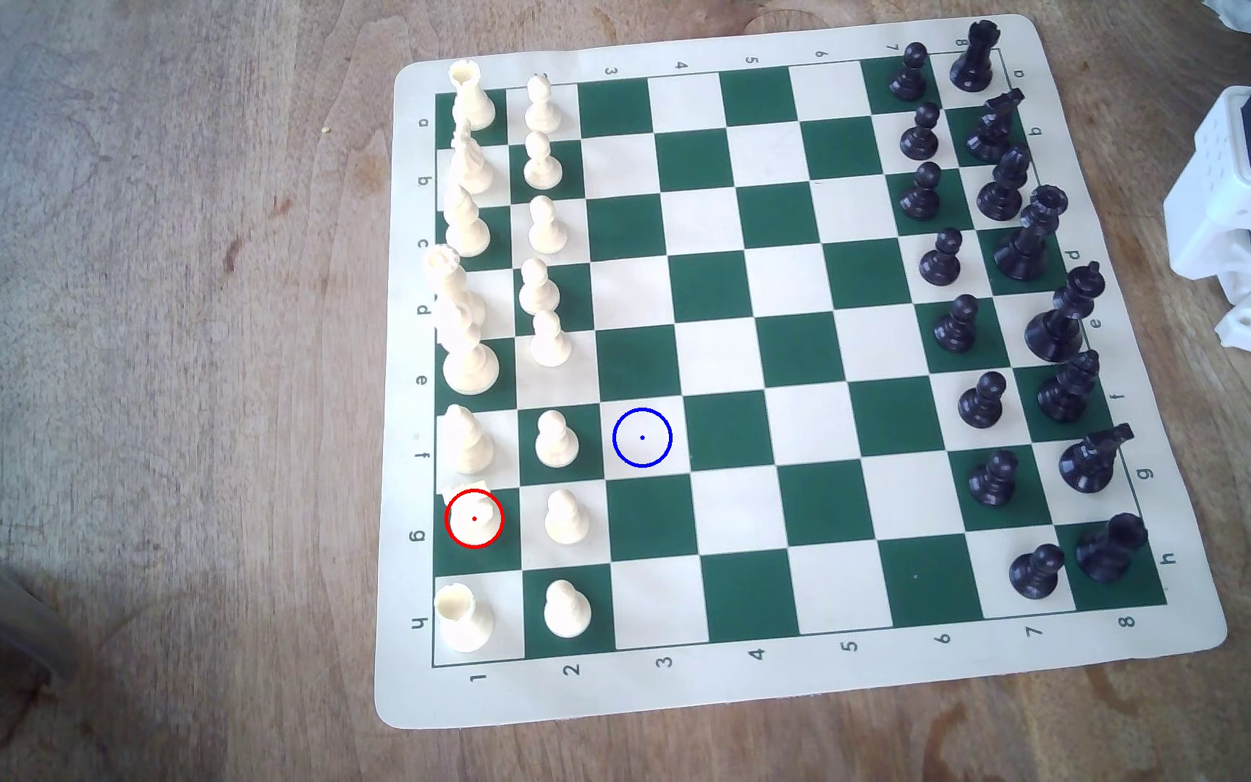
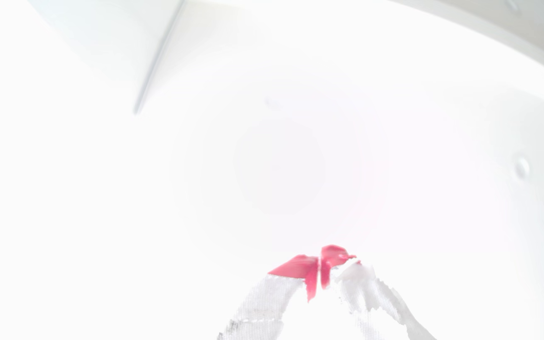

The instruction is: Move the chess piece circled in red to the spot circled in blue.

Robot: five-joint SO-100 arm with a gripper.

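While my claw [image 2: 320, 273] points into white glare, its pink-tipped fingers [image 2: 297, 266] are pressed together on nothing. The white knight [image 1: 473, 515] stands at the board's near left in the exterior view, well apart from the blue-ringed square [image 1: 642, 437].

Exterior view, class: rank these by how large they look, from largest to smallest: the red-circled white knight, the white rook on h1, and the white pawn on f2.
1. White rook, though its nearness to the camera helps.
2 and 3. The knight and pawn look alike, so no ranking.
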